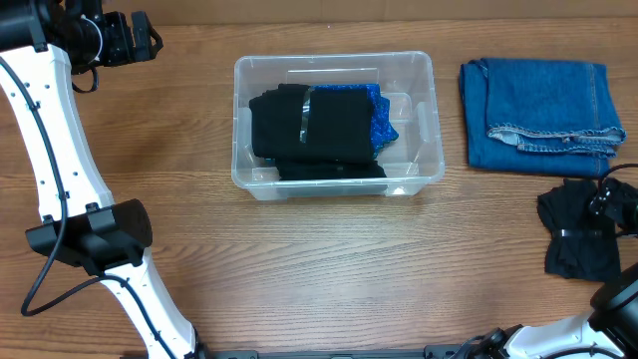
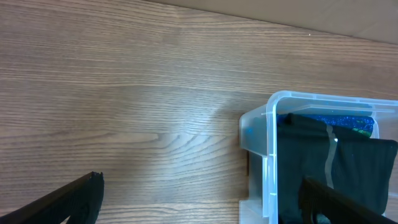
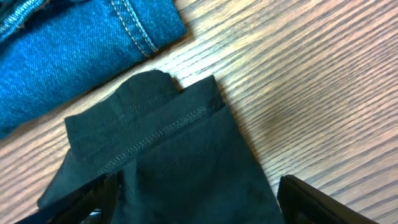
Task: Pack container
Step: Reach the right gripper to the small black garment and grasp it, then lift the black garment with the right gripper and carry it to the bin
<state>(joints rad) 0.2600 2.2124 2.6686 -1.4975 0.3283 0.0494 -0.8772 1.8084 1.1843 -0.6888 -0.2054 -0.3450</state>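
The clear plastic container (image 1: 423, 120) stands at the table's middle back, holding folded black clothes (image 1: 319, 125) and a blue patterned cloth (image 1: 380, 113). It also shows at the right of the left wrist view (image 2: 268, 130). My left gripper (image 2: 199, 202) is open and empty, over bare wood left of the container; in the overhead view it is at the far left back (image 1: 140, 42). Folded blue jeans (image 1: 538, 112) lie at the right back. A black garment (image 1: 573, 234) lies on the table in front of them. My right gripper (image 3: 199, 199) is open, its fingers on either side of the black garment (image 3: 180, 162).
The jeans' edge (image 3: 74, 56) lies just behind the black garment in the right wrist view. The left arm's white links and black base (image 1: 90, 239) stand at the table's left. Bare wood lies in front of the container.
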